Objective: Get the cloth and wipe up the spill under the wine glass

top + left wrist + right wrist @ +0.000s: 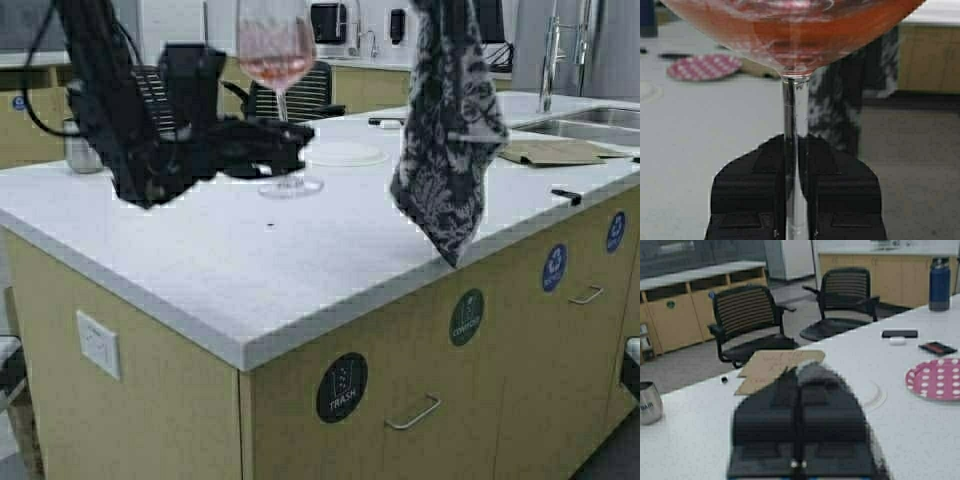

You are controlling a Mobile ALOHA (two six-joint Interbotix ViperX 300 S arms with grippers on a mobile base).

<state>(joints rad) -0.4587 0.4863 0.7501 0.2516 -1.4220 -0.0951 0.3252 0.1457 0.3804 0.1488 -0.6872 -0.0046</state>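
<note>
Left gripper [792,200] clamped on the stem of the wine glass [277,60], jaws pressed against the clear stem from both sides in the left wrist view. Bowl tinted pink-red, raised well above the worktop [230,270], upright. Round foot near the middle of the worktop, toward the far edge; cannot tell whether touching the surface or just lifted off it.

Right gripper [799,390] pinched shut on the cloth [445,130], dark fabric bunched between the jaws in the right wrist view. Cloth hanging limp from above, lower corner dangling close to the front edge of the worktop, right of the glass and apart from it. Not yet on the surface.

Judged as the step between fetching and wiping: glass held up or about to be, cloth brought in but not lowered. Spill itself hard to make out; only a white plate near the foot.

Next move likely calls for keeping the glass steady and clear, then lowering the cloth toward the spot below the foot, away from the front edge, and dragging flat across it. Risk: cloth brushing the stem.

Beyond: steel tumbler [649,402] near the left far corner, pink dotted plate [935,379], blue bottle [940,282].
</note>
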